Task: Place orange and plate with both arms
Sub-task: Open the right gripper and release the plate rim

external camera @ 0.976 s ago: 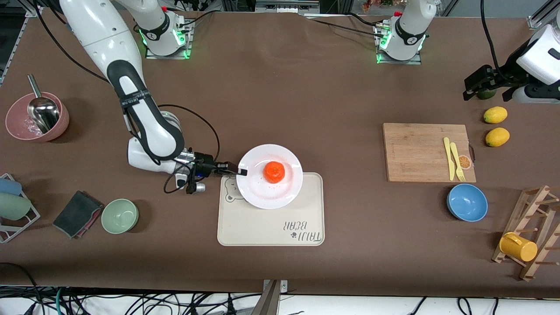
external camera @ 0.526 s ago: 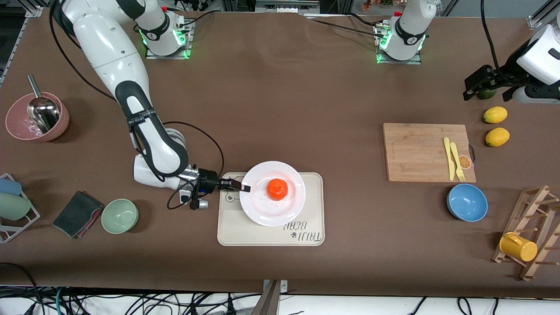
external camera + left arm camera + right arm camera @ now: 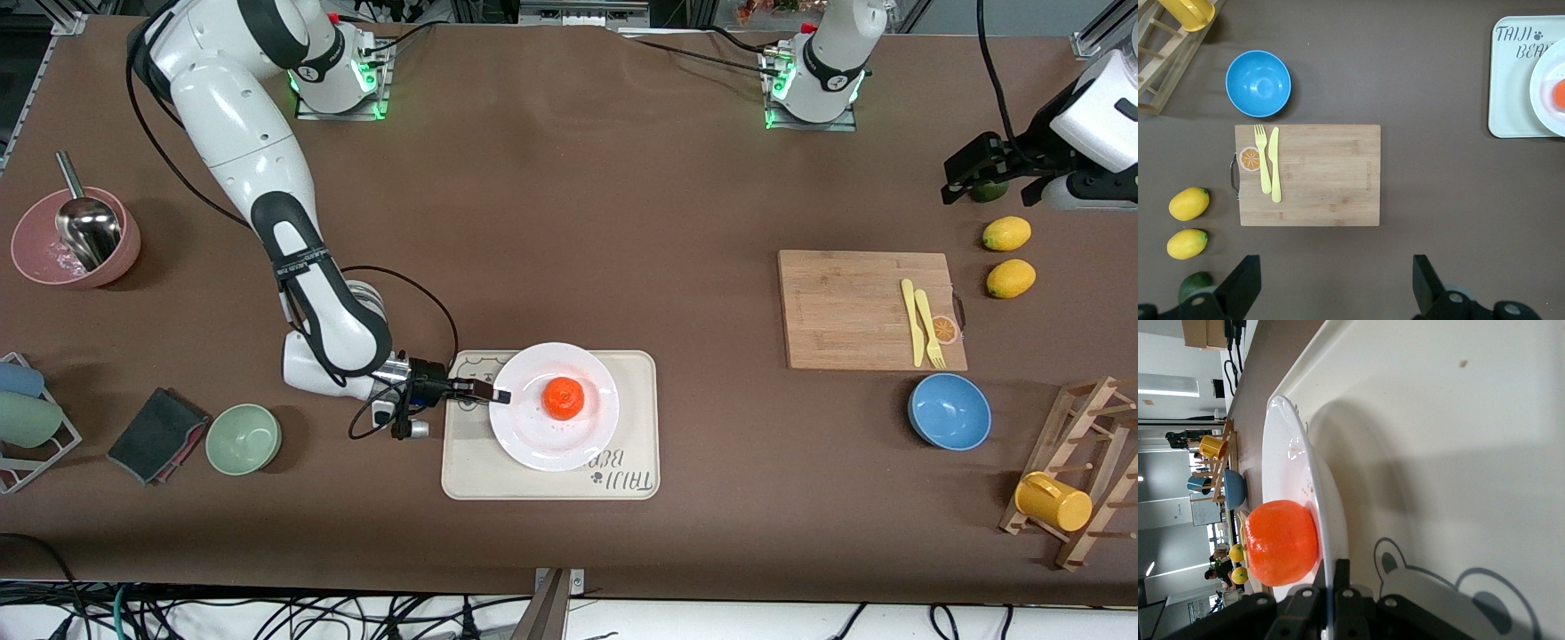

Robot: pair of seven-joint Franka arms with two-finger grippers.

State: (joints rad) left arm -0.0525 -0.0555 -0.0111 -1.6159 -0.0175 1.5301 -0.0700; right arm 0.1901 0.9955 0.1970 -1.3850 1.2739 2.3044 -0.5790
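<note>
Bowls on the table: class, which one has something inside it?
The pink bowl at the right arm's end holds a metal scoop. The green bowl and blue bowl show only their insides.

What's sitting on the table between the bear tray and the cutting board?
Nothing: only bare brown table lies between the tray and the cutting board, shown in the front and left wrist views.

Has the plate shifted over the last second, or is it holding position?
Yes. The plate, gripped at its rim by the right gripper and carrying the orange, has moved nearer the front camera, farther onto the tray.
</note>
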